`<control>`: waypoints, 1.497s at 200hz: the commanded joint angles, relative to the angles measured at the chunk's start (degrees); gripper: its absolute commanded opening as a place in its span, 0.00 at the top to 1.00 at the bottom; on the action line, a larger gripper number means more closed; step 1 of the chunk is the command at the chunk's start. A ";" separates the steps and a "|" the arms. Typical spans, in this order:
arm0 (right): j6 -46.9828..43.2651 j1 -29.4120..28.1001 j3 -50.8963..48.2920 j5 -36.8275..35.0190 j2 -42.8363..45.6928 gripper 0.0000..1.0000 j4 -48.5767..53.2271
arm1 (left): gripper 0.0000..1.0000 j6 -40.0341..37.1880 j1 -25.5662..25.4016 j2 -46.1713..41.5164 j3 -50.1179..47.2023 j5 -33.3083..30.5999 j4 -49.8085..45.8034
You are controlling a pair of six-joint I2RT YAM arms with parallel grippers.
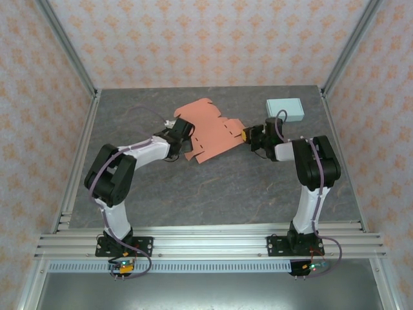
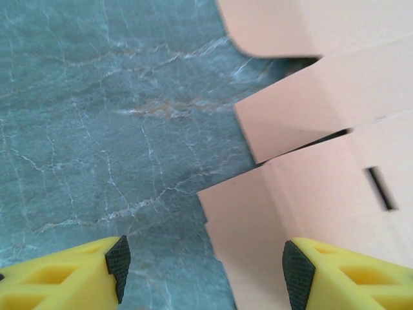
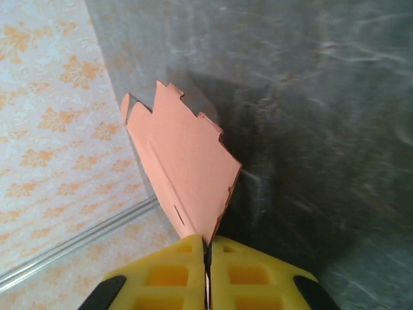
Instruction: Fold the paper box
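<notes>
Both arms rise from the tabletop's near edge, elbows bowed toward its side edges, wrists angled inward over its far half. The left gripper (image 2: 203,265) hangs low, jaws apart. The right gripper (image 3: 206,253) pinches the paper box (image 3: 184,171) edge.

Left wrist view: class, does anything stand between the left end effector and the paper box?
Nothing visible does. The open left end effector straddles an edge of the paper box, above the table.
</notes>
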State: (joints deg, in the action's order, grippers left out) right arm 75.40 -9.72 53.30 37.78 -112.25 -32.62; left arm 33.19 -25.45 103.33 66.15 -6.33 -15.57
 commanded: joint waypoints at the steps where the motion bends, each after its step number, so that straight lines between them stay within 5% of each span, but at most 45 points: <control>1: -7.98 -0.22 2.76 1.86 4.03 0.98 -0.17 | 0.32 2.26 1.62 -7.08 2.57 3.73 0.57; 41: -35.37 -0.89 18.67 7.74 8.54 0.96 26.17 | 0.32 8.12 9.61 -10.41 6.77 14.09 -7.15; 72: -52.19 -2.32 36.99 7.11 6.76 0.95 51.93 | 0.31 7.21 13.98 -14.98 5.44 13.13 -7.57; 125: -65.90 -7.60 51.79 18.41 2.71 0.96 58.55 | 0.31 7.84 23.19 -19.71 1.01 13.80 -7.73; 162: -106.82 -14.67 57.47 26.79 1.96 0.95 79.15 | 0.29 9.18 29.73 -26.32 -4.26 15.27 -2.82; 185: -142.68 -15.85 53.22 33.53 4.66 0.95 96.54 | 0.28 7.06 31.21 -29.88 -6.06 11.99 -2.77; 195: -151.11 -15.45 48.64 32.35 7.00 1.00 98.66 | 0.27 6.31 31.42 -30.55 -6.53 10.56 -3.32; 205: -147.66 -14.45 42.92 27.87 9.46 0.96 92.78 | 0.27 5.86 31.43 -30.69 -7.19 10.27 -3.28; 215: -137.97 -12.53 36.67 21.00 11.65 0.72 82.07 | 0.27 5.88 31.43 -30.39 -8.09 11.31 -2.44; 229: -125.46 -8.46 28.71 10.79 13.68 0.68 68.56 | 0.27 6.89 31.43 -29.18 -9.50 13.33 -0.87; 246: -99.35 -6.06 25.66 -15.74 14.43 0.68 58.40 | 0.27 10.11 31.42 -27.23 -10.33 17.31 0.86; 257: -85.11 -5.14 25.71 -27.38 14.74 0.58 58.60 | 0.27 11.41 31.38 -26.22 -11.35 20.03 3.08; 278: -65.09 -3.84 22.17 -30.38 18.11 0.55 57.79 | 0.27 14.12 31.00 -25.11 -13.35 20.50 5.72; 299: -44.41 -3.95 13.95 -20.08 21.21 0.55 50.94 | 0.27 13.10 29.97 -24.09 -13.83 21.04 7.85</control>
State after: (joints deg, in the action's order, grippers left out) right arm -1.91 -12.75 73.78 18.46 -95.98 27.00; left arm 45.15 5.61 78.96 52.77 12.73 -12.71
